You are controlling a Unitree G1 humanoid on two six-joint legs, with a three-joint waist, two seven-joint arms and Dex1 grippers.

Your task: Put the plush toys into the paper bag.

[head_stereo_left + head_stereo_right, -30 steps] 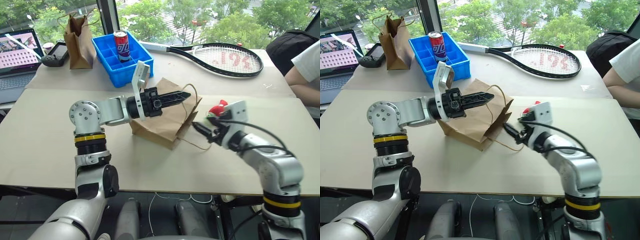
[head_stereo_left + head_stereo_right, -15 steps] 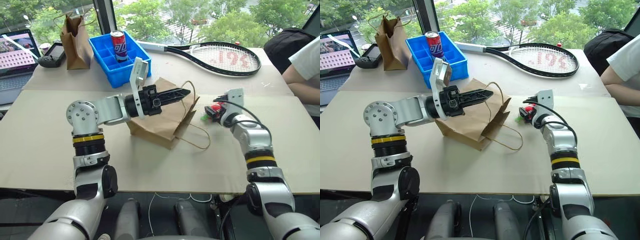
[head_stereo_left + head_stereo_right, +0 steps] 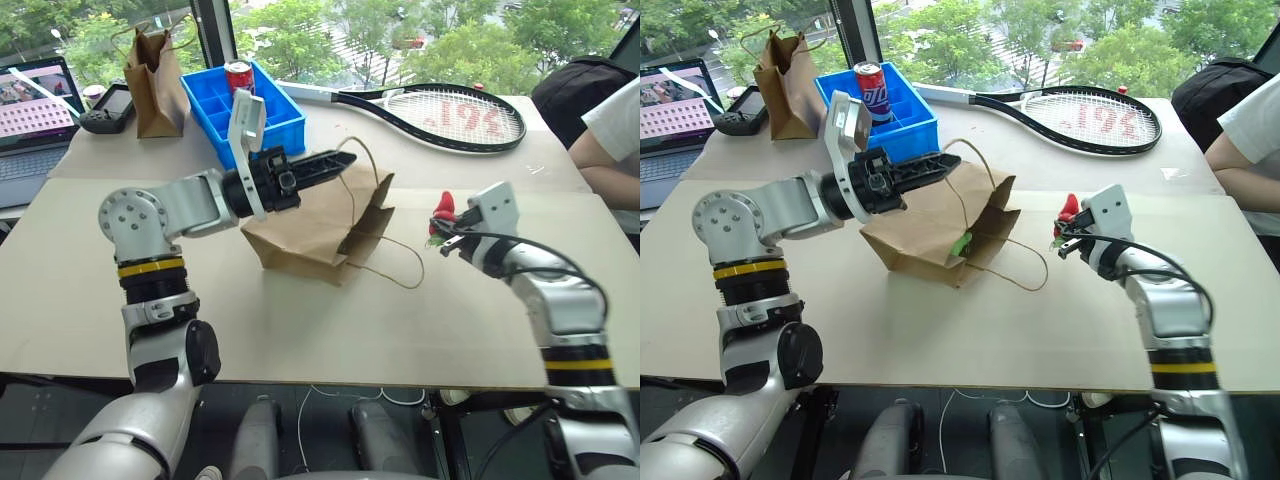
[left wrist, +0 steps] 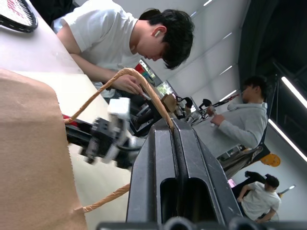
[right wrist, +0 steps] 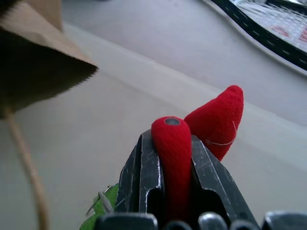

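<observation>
Chili pepper (image 5: 211, 125) now pinched between the right gripper (image 3: 447, 243) jaws, a red fold squeezed up between the black fingers, tip poking out beside them. Half a second back sat at the toy on the table with jaws still wide; now clamped, still low over the table, well off to the side of the paper bag (image 3: 320, 225). Left gripper (image 3: 330, 160) pressed shut on the cord handle (image 4: 139, 84), raised since a second ago, tugging the bag's mouth up and open toward the right gripper. Green blob (image 3: 961, 243) peeking from that mouth, below the left jaws. Probably one toy in, one in hand; next up, likely a carry across to the opening.
</observation>
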